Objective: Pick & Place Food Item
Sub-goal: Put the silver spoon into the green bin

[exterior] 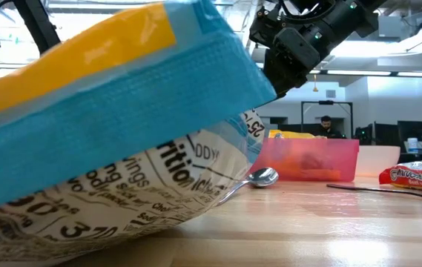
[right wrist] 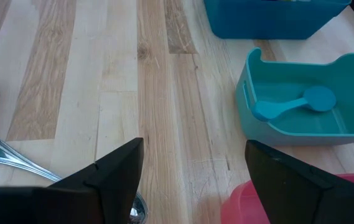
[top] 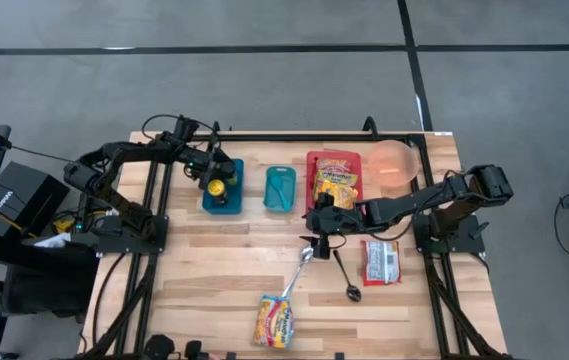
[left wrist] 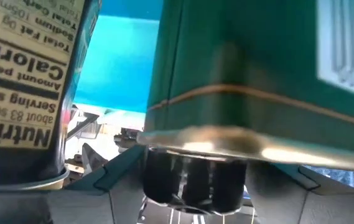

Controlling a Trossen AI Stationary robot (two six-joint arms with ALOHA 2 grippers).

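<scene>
From the high view, the left hand [top: 216, 180] sits over the dark blue bin [top: 223, 188] at the rear left of the tabletop [top: 214, 270], with a yellow-and-dark item [top: 217, 186] in the bin directly beneath it; whether the fingers grip that item cannot be told here. The right hand [top: 321, 222] hovers near the tabletop centre, just beside the red bin [top: 334, 177] that carries a snack packet [top: 336, 183]. A teal bin [top: 280, 188] stands between the two bins, and a pink bowl [top: 394, 163] lies at the rear right. Loose items remain: a silver spoon [top: 297, 272], a black spoon [top: 347, 280], a red wrapper [top: 380, 261] and a noodle packet [top: 276, 320] near the front edge. In the low view the noodle packet [exterior: 114, 126] fills most of the frame, and the right hand [exterior: 288, 63] hangs well above the wood. In the left wrist view a green can [left wrist: 257, 81] and a labelled container [left wrist: 21, 87] crowd the lens; the left hand's fingers cannot be judged here either. In the right wrist view the right hand [right wrist: 192, 180] stands wide and empty above bare wood, with a teal scoop [right wrist: 292, 106] lying in the teal bin. Judgement: placement at the blue bin looks near completion or just released, while several items remain unsorted. Open room lies in the central tabletop; the bin walls are the close edges.
</scene>
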